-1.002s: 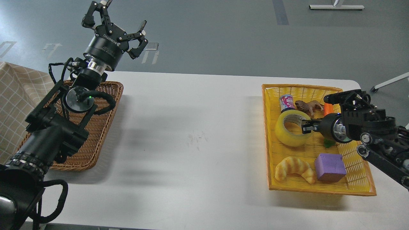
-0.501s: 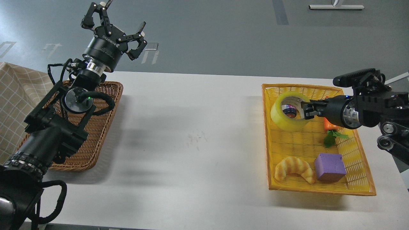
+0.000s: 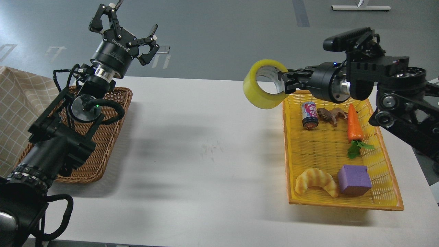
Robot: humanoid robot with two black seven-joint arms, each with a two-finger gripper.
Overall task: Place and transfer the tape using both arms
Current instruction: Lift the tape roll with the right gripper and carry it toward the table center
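Observation:
The tape (image 3: 255, 92), a wide yellowish roll with a pale core, hangs in the air above the table, just left of the yellow basket's (image 3: 343, 202) far left corner. My right gripper (image 3: 284, 82) is shut on the roll's wall, one finger inside the core. My left gripper (image 3: 125, 32) is open and empty, raised above the far end of the brown wicker basket (image 3: 103, 151) at the left.
The yellow basket holds a small can (image 3: 309, 115), a brown toy animal (image 3: 330, 115), a carrot (image 3: 353, 124), a croissant (image 3: 315, 181) and a purple block (image 3: 354, 179). A checked cloth (image 3: 20, 103) lies at the far left. The white table (image 3: 205, 154) spans between the baskets.
My right gripper has lifted the tape out of the yellow basket and carried it up and to the left, past the basket's edge. The left arm has barely moved.

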